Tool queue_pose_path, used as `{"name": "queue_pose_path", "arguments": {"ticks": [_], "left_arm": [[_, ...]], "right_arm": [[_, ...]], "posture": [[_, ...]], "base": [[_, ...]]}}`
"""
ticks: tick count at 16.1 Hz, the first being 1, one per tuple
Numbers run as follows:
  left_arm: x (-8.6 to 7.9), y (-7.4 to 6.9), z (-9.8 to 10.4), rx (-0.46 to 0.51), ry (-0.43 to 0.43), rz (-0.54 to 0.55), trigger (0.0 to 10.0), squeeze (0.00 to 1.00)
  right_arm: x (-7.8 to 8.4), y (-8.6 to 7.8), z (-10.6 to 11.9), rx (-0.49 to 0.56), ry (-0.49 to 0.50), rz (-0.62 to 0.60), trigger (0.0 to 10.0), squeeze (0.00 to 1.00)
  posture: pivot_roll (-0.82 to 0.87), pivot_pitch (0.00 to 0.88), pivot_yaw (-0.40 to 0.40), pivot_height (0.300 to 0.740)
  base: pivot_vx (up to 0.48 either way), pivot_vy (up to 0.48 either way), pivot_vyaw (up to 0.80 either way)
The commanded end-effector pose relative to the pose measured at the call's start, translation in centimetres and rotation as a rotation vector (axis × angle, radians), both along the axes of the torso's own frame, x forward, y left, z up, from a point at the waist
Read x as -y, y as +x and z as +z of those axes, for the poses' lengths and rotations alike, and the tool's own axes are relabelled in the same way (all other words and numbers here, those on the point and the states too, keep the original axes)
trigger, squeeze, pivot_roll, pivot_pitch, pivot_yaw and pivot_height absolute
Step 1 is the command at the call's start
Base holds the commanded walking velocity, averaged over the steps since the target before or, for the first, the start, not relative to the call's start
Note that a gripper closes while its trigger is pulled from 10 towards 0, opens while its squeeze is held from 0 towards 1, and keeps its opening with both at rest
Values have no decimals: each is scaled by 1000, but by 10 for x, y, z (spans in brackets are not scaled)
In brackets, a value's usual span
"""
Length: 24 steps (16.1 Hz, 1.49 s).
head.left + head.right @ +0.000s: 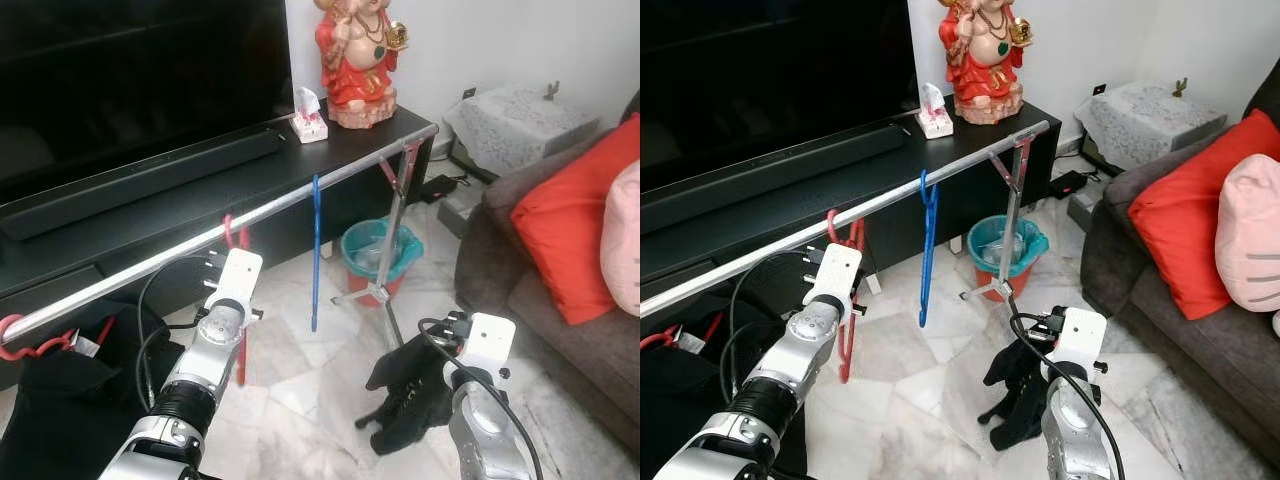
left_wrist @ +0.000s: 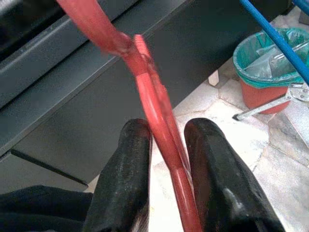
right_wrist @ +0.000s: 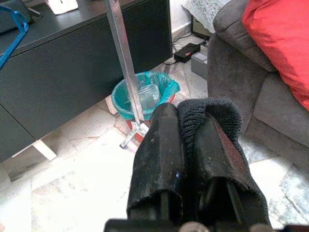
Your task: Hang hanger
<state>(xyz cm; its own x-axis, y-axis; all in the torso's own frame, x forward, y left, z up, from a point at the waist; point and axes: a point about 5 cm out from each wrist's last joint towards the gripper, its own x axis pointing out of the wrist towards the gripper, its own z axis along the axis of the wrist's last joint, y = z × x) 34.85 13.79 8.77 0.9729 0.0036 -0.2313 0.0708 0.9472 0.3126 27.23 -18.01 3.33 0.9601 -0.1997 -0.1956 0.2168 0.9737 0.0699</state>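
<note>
1. The left gripper [image 2: 166, 169] pinches the red hanger [image 2: 154, 111] between its two black fingers [image 2: 128, 174], just below the silver clothes rail [image 1: 300, 195].
2. The red hanger's hook sits over the rail, at about 9 o'clock of the blue hanger [image 1: 315, 250] (which hangs free on the same rail).
3. The right gripper [image 3: 186, 154], low over the marble floor [image 1: 920, 400], is clamped on a black knitted garment [image 1: 410, 385].
4. A teal-lined bin [image 1: 375, 250] stands by the rail's stand, at 12 o'clock of the garment.
</note>
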Motion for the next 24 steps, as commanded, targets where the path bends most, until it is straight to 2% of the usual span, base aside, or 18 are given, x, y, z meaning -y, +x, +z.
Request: {"name": "queue_pose_path", "arguments": {"ticks": [1,5,14,15,16,17,18,20,21,23,24], "left_arm": [[-3,-1,-2,3,31,1,0,0],[0,-4,2,79,54,-32,0,0],[-2,-14,18,271,-40,-10,0,0],[-3,-20,19,282,-54,-29,0,0],[-4,-22,17,274,-49,-44,2118,0],[-6,-29,13,262,-32,-67,5373,0],[-13,-41,2,225,-19,-105,10000,0],[-22,-51,-7,197,26,-131,10000,0],[-39,-65,-15,164,30,-122,10000,0],[-57,-81,-25,124,62,-119,10000,0],[-64,-85,-29,105,78,-104,10000,0]], "right_arm": [[-3,3,4,26,-6,6,10000,0],[-3,3,4,30,-4,3,10000,0],[-2,4,6,35,-10,12,10000,0],[-3,4,5,33,-9,15,10000,0],[-3,4,5,33,-9,16,10000,0],[-3,3,5,32,-10,15,10000,0],[-1,2,4,29,-12,13,10000,0],[0,2,4,26,-15,15,10000,0],[1,3,4,27,-17,15,10000,0],[2,4,5,27,-22,21,10000,0],[2,4,5,26,-24,25,10000,0]], "posture": [[-132,0,74,732],[-132,0,76,732],[-121,0,62,732],[-124,0,66,732],[-124,0,66,732],[-127,0,68,732],[-122,0,66,732],[-122,0,65,732],[-115,0,61,732],[-105,0,53,732],[-102,0,51,732]], "base": [[0,0,0],[0,0,0],[0,0,0],[0,0,0],[0,0,0],[0,0,0],[0,0,0],[0,0,0],[0,0,0],[0,0,0],[0,0,0]]}}
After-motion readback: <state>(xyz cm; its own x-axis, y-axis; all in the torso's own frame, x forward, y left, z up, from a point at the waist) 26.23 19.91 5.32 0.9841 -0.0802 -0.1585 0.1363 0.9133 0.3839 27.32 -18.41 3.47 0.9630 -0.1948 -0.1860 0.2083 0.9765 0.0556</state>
